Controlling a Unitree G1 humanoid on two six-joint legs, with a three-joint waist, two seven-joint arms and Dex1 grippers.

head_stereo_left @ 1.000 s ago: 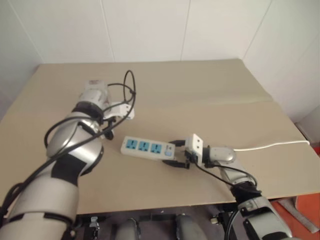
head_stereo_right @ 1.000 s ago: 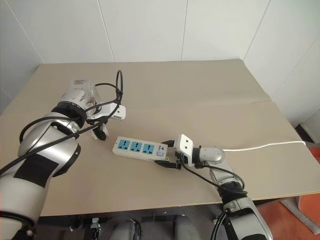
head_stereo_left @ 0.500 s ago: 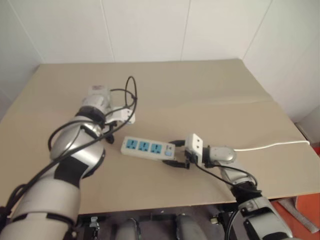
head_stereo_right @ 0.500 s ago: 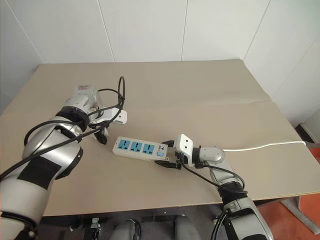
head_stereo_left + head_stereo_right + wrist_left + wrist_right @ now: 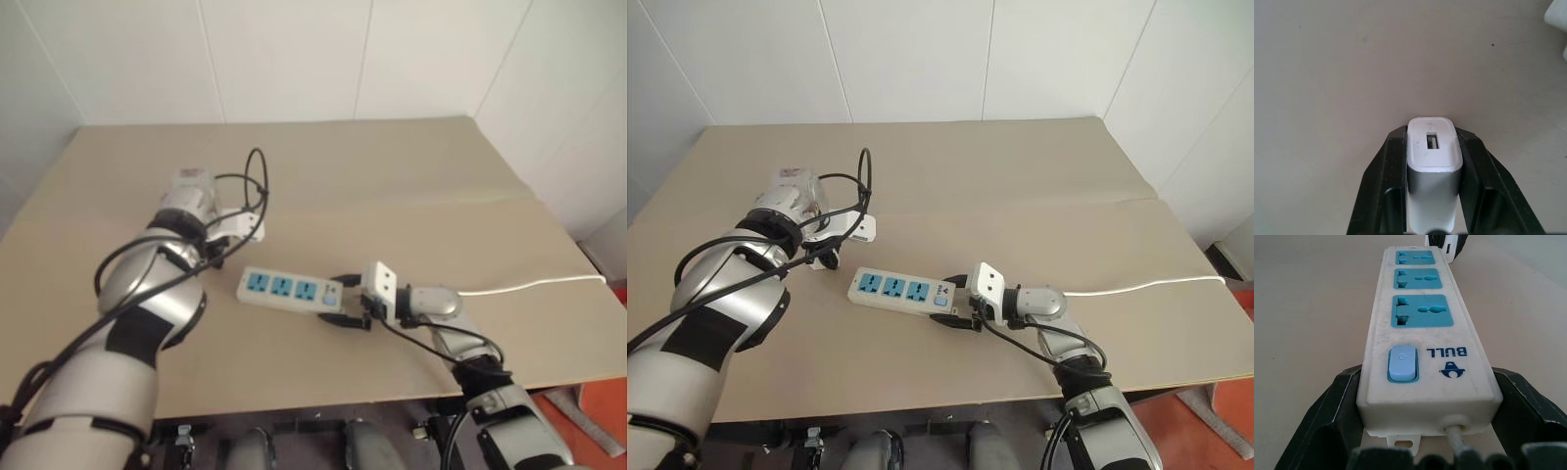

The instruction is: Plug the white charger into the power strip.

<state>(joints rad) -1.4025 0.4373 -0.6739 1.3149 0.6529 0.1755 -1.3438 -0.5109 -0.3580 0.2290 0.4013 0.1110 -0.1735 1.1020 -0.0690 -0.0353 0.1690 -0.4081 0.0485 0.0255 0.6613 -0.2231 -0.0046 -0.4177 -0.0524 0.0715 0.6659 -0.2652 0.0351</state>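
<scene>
The small white boxy charger [image 5: 1432,161] sits clamped between the two black fingers [image 5: 1385,188] of the left pincer [image 5: 1432,147] — each finger presses flat against one side of its body, and the end with a small rectangular port faces the wrist camera. Below it lies the bare beige wooden worktop [image 5: 392,186]; whether the charger touches that surface cannot be told. In the head views this pincer [image 5: 828,259] points steeply down, near the far-left end of the long white rectangular power strip [image 5: 903,291] and apart from it.

The strip lies flat on the worktop, near the front edge, with three blue-faced sockets [image 5: 1421,311] in a row, all vacant. A pale blue switch [image 5: 1402,363] and a blue printed logo [image 5: 1452,369] sit at its near end, where the thin white cord [image 5: 1146,285] leaves and trails off to the right across the worktop.

The right pincer [image 5: 1427,406] reaches in roughly level from the right, its black fingers [image 5: 1332,409] spread wide on either side of the strip's switch end — the left-hand one is close against the casing, the other is against it too, so the strip is gripped between them.
</scene>
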